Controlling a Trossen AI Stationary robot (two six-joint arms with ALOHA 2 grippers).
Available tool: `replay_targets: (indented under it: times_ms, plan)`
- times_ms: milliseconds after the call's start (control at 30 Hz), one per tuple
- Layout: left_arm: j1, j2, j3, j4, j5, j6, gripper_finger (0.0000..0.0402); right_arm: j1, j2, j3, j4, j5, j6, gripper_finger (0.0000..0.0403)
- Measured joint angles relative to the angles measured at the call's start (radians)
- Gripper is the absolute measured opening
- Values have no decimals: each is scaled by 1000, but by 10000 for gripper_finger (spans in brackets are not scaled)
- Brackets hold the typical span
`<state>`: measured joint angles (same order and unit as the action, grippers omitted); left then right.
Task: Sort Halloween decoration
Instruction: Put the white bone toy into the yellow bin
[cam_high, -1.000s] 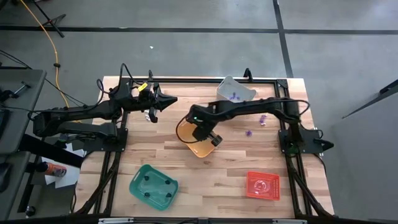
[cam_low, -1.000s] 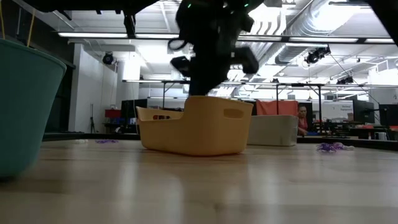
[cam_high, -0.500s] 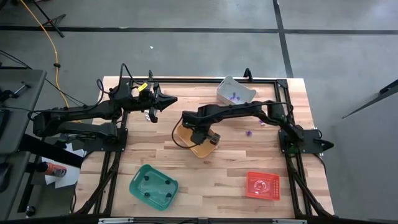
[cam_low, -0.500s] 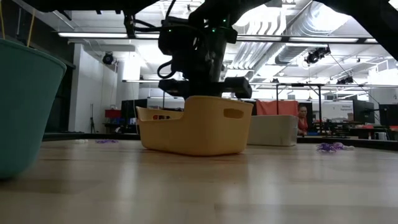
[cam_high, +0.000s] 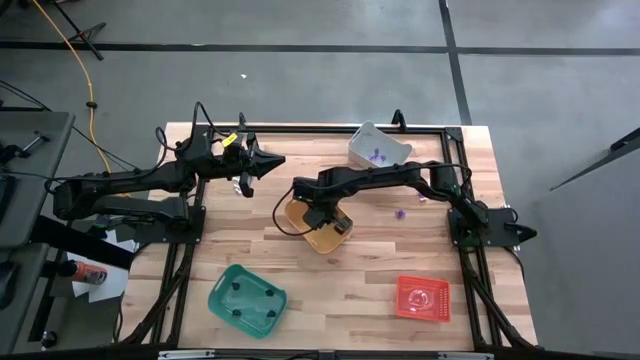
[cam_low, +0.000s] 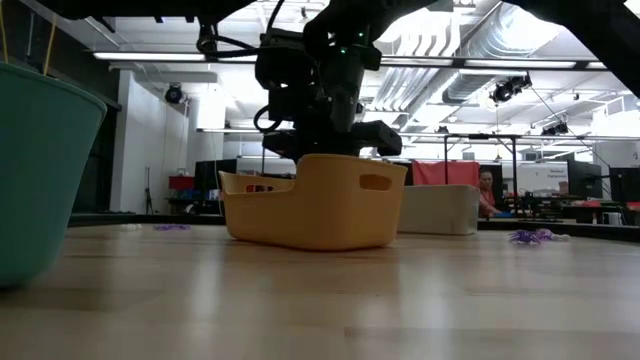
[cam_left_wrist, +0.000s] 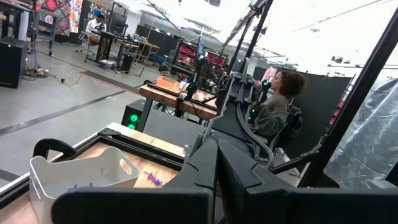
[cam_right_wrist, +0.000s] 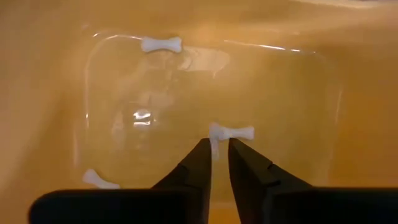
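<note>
An orange bin (cam_high: 318, 228) stands mid-table. My right gripper (cam_right_wrist: 217, 144) points steeply down into it; its fingers stand a narrow gap apart just above the bin's floor. A whitish bone trinket (cam_right_wrist: 233, 132) lies at the fingertips, with a whitish bit reaching into the gap. Two more whitish bones (cam_right_wrist: 161, 44) (cam_right_wrist: 98, 180) lie on the floor of the bin. In the low view the bin's wall (cam_low: 310, 205) hides the fingers. My left gripper (cam_high: 280, 160) is shut and waits level above the table's far left part. My right gripper has the whitish bone's end (cam_right_wrist: 214, 148) in the gap between its fingertips, coming from above. Whether the fingers touch it, I cannot tell. The rest of the bone lies on the bin's floor.
A whitish bin (cam_high: 378, 147) with purple trinkets stands at the far edge. Loose purple trinkets (cam_high: 400, 213) (cam_high: 422, 197) lie to the right of the orange bin. A green bin (cam_high: 247, 300) and a red bin (cam_high: 422, 297) stand near the front edge.
My right gripper has come down into the orange bin and tipped more steeply downward, shifting a little toward the table's left. In the last half second it has kept still. The bin has not moved.
</note>
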<state>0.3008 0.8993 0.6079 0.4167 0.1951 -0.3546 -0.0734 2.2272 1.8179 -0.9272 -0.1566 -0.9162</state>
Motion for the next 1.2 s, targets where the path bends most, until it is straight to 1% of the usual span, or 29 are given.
replay_targets:
  times_ms: [133,267,333,433,533,600,667,700,867,967,1033,1100,1200]
  plan:
    - [0,0,0,0,0,0,0,0,0,0,4,-1,17,83]
    - [0,0,0,0,0,0,0,0,0,16,-26,-1,-33,117]
    - [0,0,0,0,0,0,0,1,0,44,-62,-1,-55,126]
    - [0,0,0,0,0,9,0,1,-1,99,-149,-1,-52,126]
    - [0,0,0,0,0,27,0,-9,-24,138,-191,-1,-6,104]
    - [0,0,0,0,0,27,0,-19,-51,151,-205,-4,26,72]
    - [0,0,0,0,-4,27,0,-31,-79,152,-235,-21,58,27]
    - [0,0,0,0,-6,28,0,-36,-94,148,-245,-29,73,14]
    - [1,0,0,0,-13,45,0,-68,-162,123,-343,-57,144,4]
    - [1,0,0,-1,-35,48,0,-97,-219,77,-387,-72,184,2]
    - [1,0,0,0,-49,54,0,-121,-281,3,-386,-73,206,1]
    - [1,0,0,-1,-51,55,0,-146,-367,-110,-356,-74,247,1]
    - [1,0,0,-1,-51,64,0,-180,-531,-333,-248,-76,323,0]
